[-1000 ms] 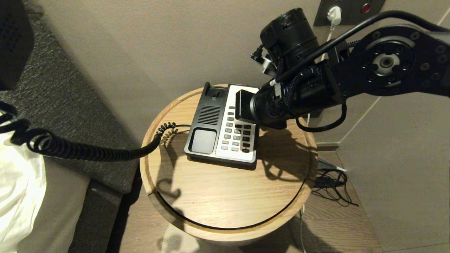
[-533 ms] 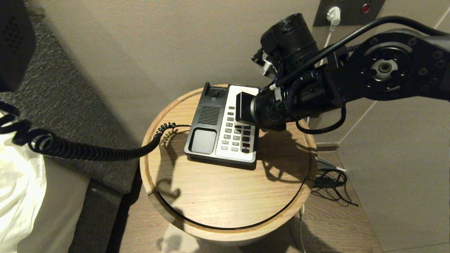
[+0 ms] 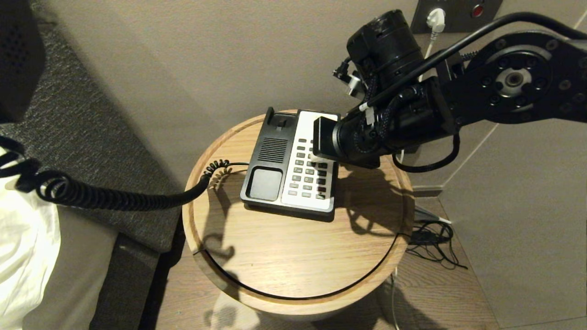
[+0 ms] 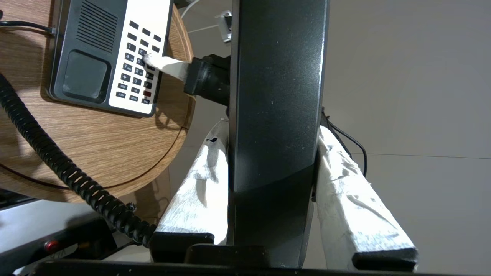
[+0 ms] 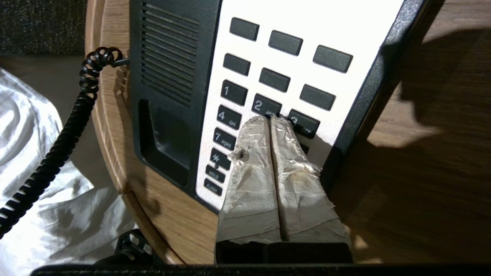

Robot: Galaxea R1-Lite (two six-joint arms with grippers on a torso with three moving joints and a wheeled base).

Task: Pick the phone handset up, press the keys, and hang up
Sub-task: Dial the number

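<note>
Shifting slightly up and rightward, the right gripper (image 5: 272,120), fingers pressed together, is touching the phone base (image 3: 266,183) keys (near "2") while the left gripper (image 4: 274,230) is clamping the phone handset (image 4: 276,96) off-cradle; hanging up is remaining.

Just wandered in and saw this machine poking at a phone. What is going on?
The robot is dialing. Its left tool holds the long glossy black phone handset clamped off its cradle, the black coiled cord trailing to the black-and-white desk phone base on the round wooden side table. The right tool, tips shut together, is at the keypad near the 2 key. Hanging up is not yet done.
</note>
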